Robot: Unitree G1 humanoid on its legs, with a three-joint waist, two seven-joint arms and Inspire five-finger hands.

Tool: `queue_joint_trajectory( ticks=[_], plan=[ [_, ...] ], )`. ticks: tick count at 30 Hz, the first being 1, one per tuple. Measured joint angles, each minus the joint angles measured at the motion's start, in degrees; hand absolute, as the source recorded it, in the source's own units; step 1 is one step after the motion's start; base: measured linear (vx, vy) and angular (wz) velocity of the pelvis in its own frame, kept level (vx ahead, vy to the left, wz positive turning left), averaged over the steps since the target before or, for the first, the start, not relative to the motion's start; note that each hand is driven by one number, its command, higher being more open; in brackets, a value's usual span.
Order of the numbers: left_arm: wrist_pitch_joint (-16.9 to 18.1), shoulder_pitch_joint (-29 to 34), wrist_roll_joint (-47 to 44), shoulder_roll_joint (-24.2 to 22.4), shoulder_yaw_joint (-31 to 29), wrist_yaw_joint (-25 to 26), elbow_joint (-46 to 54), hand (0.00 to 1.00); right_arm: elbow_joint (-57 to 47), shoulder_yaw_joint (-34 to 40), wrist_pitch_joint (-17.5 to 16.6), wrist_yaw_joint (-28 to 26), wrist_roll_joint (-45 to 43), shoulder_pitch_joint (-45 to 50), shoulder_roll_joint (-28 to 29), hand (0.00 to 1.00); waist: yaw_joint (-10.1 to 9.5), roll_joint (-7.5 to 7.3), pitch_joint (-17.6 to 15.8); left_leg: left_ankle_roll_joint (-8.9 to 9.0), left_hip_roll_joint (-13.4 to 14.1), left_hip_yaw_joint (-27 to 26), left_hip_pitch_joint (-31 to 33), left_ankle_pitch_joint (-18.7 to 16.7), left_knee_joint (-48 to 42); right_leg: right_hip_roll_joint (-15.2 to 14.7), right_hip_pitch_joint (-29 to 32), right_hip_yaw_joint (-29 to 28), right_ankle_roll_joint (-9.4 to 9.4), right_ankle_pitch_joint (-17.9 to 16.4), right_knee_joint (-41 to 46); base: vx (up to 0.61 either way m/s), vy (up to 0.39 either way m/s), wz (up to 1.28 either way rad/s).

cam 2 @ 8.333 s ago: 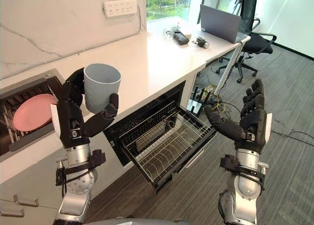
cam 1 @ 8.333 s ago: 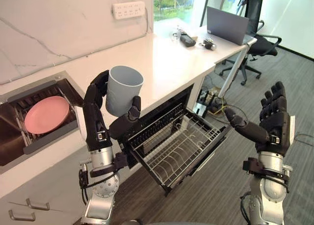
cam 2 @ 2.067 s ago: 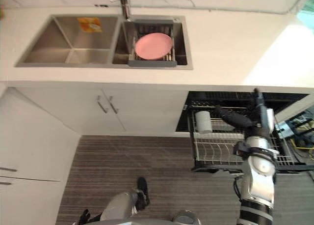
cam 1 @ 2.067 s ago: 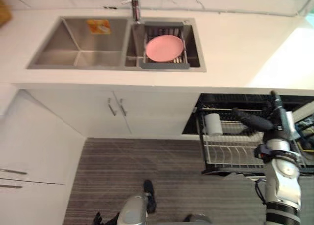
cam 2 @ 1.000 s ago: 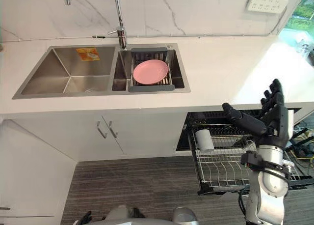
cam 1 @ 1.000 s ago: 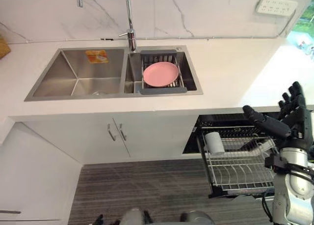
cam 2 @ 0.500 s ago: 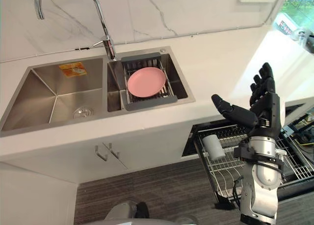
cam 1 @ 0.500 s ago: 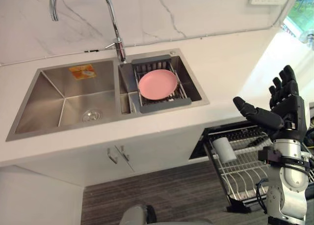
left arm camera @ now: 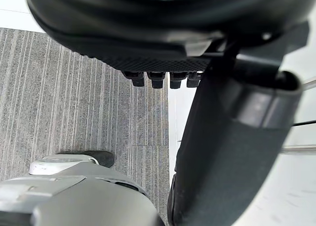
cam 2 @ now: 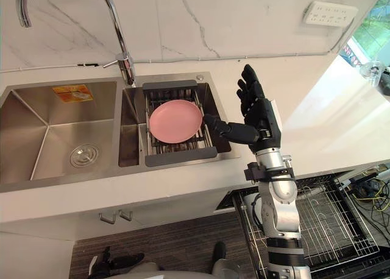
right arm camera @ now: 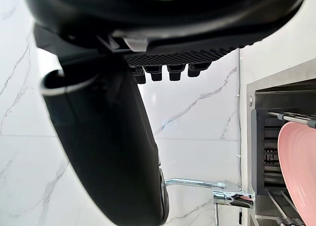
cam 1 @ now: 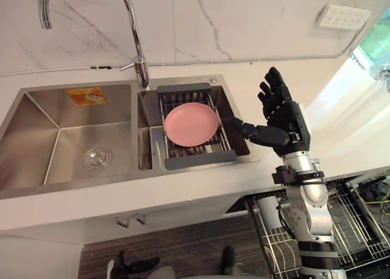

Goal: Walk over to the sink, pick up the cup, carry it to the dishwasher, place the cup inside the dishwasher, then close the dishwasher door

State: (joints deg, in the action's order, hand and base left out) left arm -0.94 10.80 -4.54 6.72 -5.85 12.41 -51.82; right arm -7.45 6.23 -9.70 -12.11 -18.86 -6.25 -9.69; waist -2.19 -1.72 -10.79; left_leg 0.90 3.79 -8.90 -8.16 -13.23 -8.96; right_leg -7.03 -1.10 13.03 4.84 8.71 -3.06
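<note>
The right robot hand [cam 2: 259,117] is raised above the front edge of the desk [cam 1: 341,117], just beside the sink [cam 1: 36,190]. Its fingers are straight and spread, its thumb juts toward the pink plate [cam 1: 191,123], and it holds nothing. The left robot hand [left arm camera: 163,33] hangs low over the carpeted floor [left arm camera: 74,97], likewise loose and empty as far as its wrist view tells. The cup [cam 1: 266,209] appears to lie in the pulled-out dishwasher rack [cam 2: 332,224], below the desk edge. Most of it shows past the right forearm, lying tilted on the wires. From that view I judge it to be a plain, handle-less tumbler: stiff, light and smooth-walled, so apt to slip or roll on the wire rather than to crush. If it needs resettling, the best hold is round the wall near mid-height, with the thumb opposite the fingers and gentle pressure. A pinch at the rim would likely tip it. With the cup in the rack, what remains seems to be the closing. The rack will probably slide in under a flat push on its front wires. A steady, slow shove should keep the cup from toppling or rattling against the tines.
</note>
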Motion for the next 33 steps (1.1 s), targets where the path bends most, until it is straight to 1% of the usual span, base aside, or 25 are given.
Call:
queue_joint_trajectory(
  ticks=[5, 9, 12, 14, 17, 18, 19, 20, 21, 23, 25, 27, 28, 30, 33],
  plan=[
    [0.3, 0.04, 0.0, 0.01, -0.04, -0.06, -0.1, 1.0, 0.0, 0.0, 0.0, -0.11, -0.11, 0.06, 0.01, 1.0, -0.13, 0.05, -0.03, 0.0, 0.28, 0.18, 0.4, 0.0, -0.01, -0.07, 0.01, 0.4, 0.0, -0.01, -0.4, 0.0, 0.0, 0.02],
    [2.59, 0.04, 0.01, -0.03, -0.34, -1.01, -1.07, 1.0, 0.0, 0.01, 0.0, -1.58, -0.25, 1.19, 0.02, 1.0, -0.12, 0.1, -0.04, 0.19, 0.78, 0.39, 0.9, 0.11, 0.03, -0.03, 0.02, 1.5, 0.0, 0.0, -1.17, 0.01, -0.011, 0.07],
    [5.04, -0.01, 0.01, 0.59, -0.51, -2.65, -3.55, 1.0, -0.4, 0.02, 0.01, -2.78, 0.8, 2.41, -0.55, 1.0, 0.01, 0.1, -0.04, 0.77, 1.53, 0.16, 0.88, 0.39, 0.11, 0.48, 0.01, 2.51, -0.13, -0.09, -1.09, 0.02, -0.048, 0.04],
    [7.01, -0.01, 0.05, 0.82, -0.6, -4.0, -5.11, 1.0, -1.77, -0.01, 0.01, -2.33, 7.57, 2.52, -3.01, 1.0, 0.07, 0.09, -0.04, 1.32, 2.17, -0.15, 0.84, 0.32, -0.37, 0.83, 0.36, 2.77, -0.46, -0.46, -0.1, 0.01, -0.05, -0.04],
    [8.78, -0.1, 1.44, 1.05, -0.6, -6.17, -5.41, 1.0, -7.14, -0.21, -0.98, 1.42, 25.65, 1.75, -9.24, 1.0, 0.05, 0.04, -0.02, 1.86, 2.79, -1.45, 0.54, -0.01, -1.0, 1.31, 0.41, 2.37, -0.62, -0.77, 0.43, 0.0, -0.035, -0.15],
    [8.84, -0.11, 1.52, 1.23, -0.6, -6.6, -5.69, 1.0, -8.87, -0.31, -1.53, 3.16, 32.97, 0.46, -11.39, 1.0, 0.23, -0.07, 0.02, 1.98, 2.92, -1.99, 0.23, -0.09, -1.08, 1.46, 0.36, 2.14, -0.63, -0.76, 0.45, -0.01, -0.021, -0.21],
    [8.87, -0.18, 1.5, 1.28, -0.66, -6.7, -6.27, 1.0, -9.54, -0.36, -1.76, 3.81, 36.16, -0.34, -12.25, 1.0, 0.37, -0.12, 0.06, 2.05, 2.99, -2.28, 0.01, -0.13, -1.11, 1.54, 0.31, 2.09, -0.64, -0.75, 0.47, -0.03, -0.035, -0.26],
    [8.8, -0.44, 1.51, 1.28, -1.71, -7.2, -7.19, 1.0, -11.18, -0.44, -2.35, 5.59, 43.58, -2.25, -13.92, 1.0, 0.71, -0.28, 0.16, 2.2, 3.16, -2.68, -0.45, -0.23, -1.18, 1.69, 0.2, 2.08, -0.65, -0.75, 0.63, -0.03, -0.031, -0.19],
    [8.77, -0.46, 1.52, 1.36, -1.88, -7.4, -7.35, 1.0, -11.75, -0.43, -2.64, 6.15, 45.67, -2.79, -14.42, 1.0, 0.85, -0.44, 0.25, 2.22, 3.19, -2.76, -0.51, -0.25, -1.21, 1.73, 0.2, 2.08, -0.67, -0.76, 0.65, -0.04, -0.037, -0.14],
    [8.65, -0.44, 2.52, 1.63, -2.87, -7.62, -7.69, 1.0, -13.15, -1.1, -3.97, 6.85, 52.76, -4.63, -15.85, 1.0, 1.39, -1.25, 0.76, 2.43, 3.41, -2.78, -0.56, -0.39, -1.21, 1.93, 0.15, 2.15, -0.71, -0.76, 0.64, -0.02, -0.014, 0.0],
    [8.31, -0.45, 2.52, 1.93, -2.96, -7.73, -7.78, 1.0, -13.58, -2.76, -4.37, 6.36, 54.65, -5.41, -16.8, 1.0, 1.38, -1.79, 1.11, 2.47, 3.52, -2.79, -0.67, -0.41, -1.21, 2.05, 0.0, 2.27, -0.88, -0.76, 0.54, -0.03, -0.03, 0.01],
    [7.33, -0.45, 2.54, 2.02, -4.04, -7.92, -7.97, 1.0, -13.58, -6.03, -5.28, 4.1, 60.0, -6.74, -17.92, 1.0, 1.27, -2.45, 1.57, 2.55, 3.64, -2.76, -1.11, -0.45, -1.13, 2.2, -1.03, 2.75, -1.01, -0.68, -0.3, -0.04, -0.035, 0.05],
    [7.26, -0.46, 2.54, 2.07, -4.13, -7.95, -8.06, 1.0, -13.59, -6.85, -5.54, 3.56, 61.2, -6.99, -18.18, 1.0, 1.23, -2.56, 1.65, 2.57, 3.67, -2.75, -1.16, -0.47, -1.09, 2.24, -1.18, 2.85, -1.08, -0.63, -0.46, -0.04, -0.027, 0.07],
    [7.08, -0.63, 3.01, 2.04, -4.99, -8.12, -8.58, 1.0, -13.58, -9.84, -6.0, 0.89, 63.35, -7.79, -19.32, 1.0, 0.61, -2.9, 1.99, 2.59, 3.7, -2.74, -1.41, -0.48, -0.46, 2.47, -1.74, 3.09, -1.47, -0.29, -1.6, -0.03, -0.026, 0.04],
    [6.8, -0.83, 3.55, 2.07, -5.5, -8.15, -8.59, 1.0, -13.38, -13.27, -6.1, -2.68, 63.58, -9.01, -20.11, 1.0, 0.04, -3.04, 2.28, 2.59, 3.97, -2.68, -1.45, -0.47, -0.19, 2.79, -1.8, 3.21, -1.6, -0.12, -1.79, -0.01, -0.008, 0.01]
  ],
)
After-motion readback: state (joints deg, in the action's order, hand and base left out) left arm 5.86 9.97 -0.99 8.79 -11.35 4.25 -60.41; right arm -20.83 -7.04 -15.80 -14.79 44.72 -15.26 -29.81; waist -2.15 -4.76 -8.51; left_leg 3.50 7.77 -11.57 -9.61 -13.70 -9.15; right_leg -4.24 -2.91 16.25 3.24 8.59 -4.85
